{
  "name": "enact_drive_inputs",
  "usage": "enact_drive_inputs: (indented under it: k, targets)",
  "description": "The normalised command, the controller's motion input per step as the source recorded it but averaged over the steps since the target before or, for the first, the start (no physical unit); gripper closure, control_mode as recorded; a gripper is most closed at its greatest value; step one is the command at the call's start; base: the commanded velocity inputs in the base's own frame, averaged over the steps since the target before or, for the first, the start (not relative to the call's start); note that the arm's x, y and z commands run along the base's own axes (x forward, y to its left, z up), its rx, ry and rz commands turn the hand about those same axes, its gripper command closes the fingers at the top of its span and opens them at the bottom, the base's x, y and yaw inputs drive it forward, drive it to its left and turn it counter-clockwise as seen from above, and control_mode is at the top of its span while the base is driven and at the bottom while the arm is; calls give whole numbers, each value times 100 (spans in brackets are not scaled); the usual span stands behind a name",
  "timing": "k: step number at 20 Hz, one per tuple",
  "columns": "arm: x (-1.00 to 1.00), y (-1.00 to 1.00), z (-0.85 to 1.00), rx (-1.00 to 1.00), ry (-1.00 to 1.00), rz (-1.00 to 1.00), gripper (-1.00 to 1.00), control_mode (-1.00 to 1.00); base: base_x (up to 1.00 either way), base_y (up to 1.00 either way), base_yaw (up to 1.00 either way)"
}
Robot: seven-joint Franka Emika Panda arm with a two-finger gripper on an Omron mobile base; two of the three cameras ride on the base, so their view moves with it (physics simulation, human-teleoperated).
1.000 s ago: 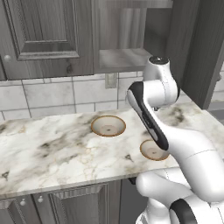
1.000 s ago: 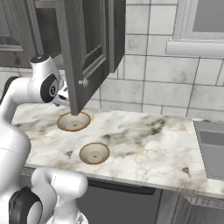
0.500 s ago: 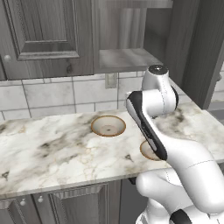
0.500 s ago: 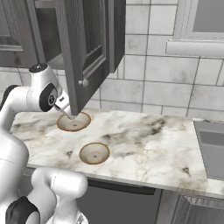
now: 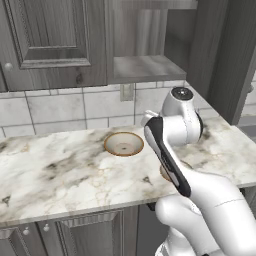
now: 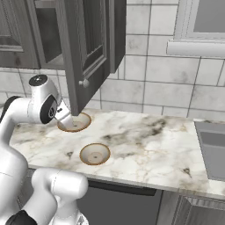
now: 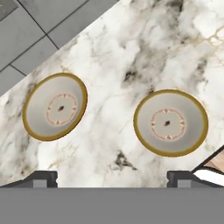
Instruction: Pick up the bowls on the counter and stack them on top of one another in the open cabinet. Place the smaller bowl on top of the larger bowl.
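Observation:
Two cream bowls with tan-brown rims sit on the white marble counter (image 5: 60, 175). The larger bowl (image 5: 123, 143) (image 6: 77, 120) (image 7: 54, 106) lies close to the tiled wall. Nearer the front edge is the smaller bowl (image 6: 94, 154) (image 7: 170, 122), which my arm largely hides in the left base view. My gripper (image 7: 112, 178) hangs open above the counter and looks down between the two bowls, with nothing between its fingers. The open cabinet (image 5: 140, 67) with its flat grey shelf is up on the wall above the larger bowl.
The cabinet's open door (image 6: 88, 52) swings out over the counter, just to the right of my hand. A closed raised-panel cabinet (image 5: 50, 35) hangs to the left. A wall outlet (image 5: 126, 91) sits below the shelf. A sink (image 6: 211, 149) lies at the counter's right end.
My arm has come down: its upper joint sits lower in both base views and the hand is closer to the counter. The bowls have not moved.

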Motion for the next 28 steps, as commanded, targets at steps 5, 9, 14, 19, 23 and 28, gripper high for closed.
enact_drive_inputs:
  k: [5, 9, 14, 19, 23, 28]
  targets:
    - [0, 11, -20, 5, -5, -10, -100, -100, 0, 0, 0]
    - [2, 3, -17, 5, -2, -5, -100, -100, 0, 0, 0]
    - [5, -1, -15, 4, -1, 0, -100, -100, 0, 0, 0]
    - [5, 0, -12, 1, -2, 0, -100, -100, 0, 0, 0]
    - [5, 0, -13, 1, -4, 0, -100, -100, 0, 0, 0]
    - [9, 0, -14, 5, -3, 0, -100, -100, 0, 0, 0]
